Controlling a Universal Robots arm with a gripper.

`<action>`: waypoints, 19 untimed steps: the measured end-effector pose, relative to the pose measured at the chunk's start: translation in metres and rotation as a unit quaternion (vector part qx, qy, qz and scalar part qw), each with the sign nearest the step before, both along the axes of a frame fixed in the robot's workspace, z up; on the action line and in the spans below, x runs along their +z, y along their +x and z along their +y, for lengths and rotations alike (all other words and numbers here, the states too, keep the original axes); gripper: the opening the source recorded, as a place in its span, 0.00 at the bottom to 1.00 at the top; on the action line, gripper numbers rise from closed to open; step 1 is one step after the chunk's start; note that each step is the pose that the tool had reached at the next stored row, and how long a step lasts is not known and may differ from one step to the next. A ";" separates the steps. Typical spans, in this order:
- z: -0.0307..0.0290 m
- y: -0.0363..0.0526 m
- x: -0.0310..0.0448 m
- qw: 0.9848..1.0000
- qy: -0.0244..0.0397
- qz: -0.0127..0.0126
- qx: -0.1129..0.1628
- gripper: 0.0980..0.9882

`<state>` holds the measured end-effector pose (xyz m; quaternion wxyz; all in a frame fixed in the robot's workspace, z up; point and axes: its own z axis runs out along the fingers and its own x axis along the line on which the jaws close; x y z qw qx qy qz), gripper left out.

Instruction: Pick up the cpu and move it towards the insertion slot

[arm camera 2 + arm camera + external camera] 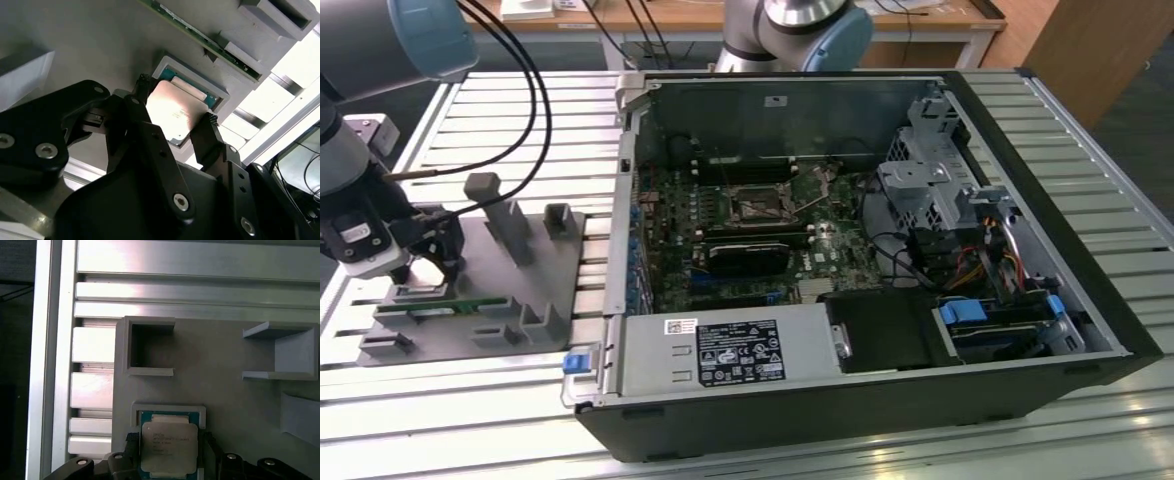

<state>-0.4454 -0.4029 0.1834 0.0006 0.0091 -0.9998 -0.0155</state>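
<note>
The cpu (176, 111) (169, 446) is a small square chip with a silvery top. It sits between my black fingers, at or just above its teal-lined pocket (165, 415) in the grey fixture (520, 270). My gripper (427, 265) (175, 107) (170, 442) is open around it, one fingertip (144, 87) beside one edge and the other fingertip (207, 127) beside the opposite edge. The insertion slot (758, 207) is a dark square socket with a metal frame on the green board inside the open computer case, far off towards the exterior view's right.
A long green memory stick (434, 307) (200, 35) lies in the fixture beside the cpu pocket. Grey posts (507, 225) stand up from the fixture. The case wall (630, 180) stands between the fixture and the board. A second arm's base (794, 35) is behind the case.
</note>
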 end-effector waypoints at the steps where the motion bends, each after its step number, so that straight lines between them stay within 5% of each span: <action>1: 0.0001 0.0000 0.0000 1.000 0.000 0.000 0.000 0.58; 7: 0.0005 0.0000 0.0030 1.000 0.000 0.000 0.000 0.50; 16: 0.0005 0.0000 0.0336 1.000 0.001 0.000 0.000 0.50; 19: 0.0005 0.0000 0.0387 1.000 0.001 0.000 0.000 0.50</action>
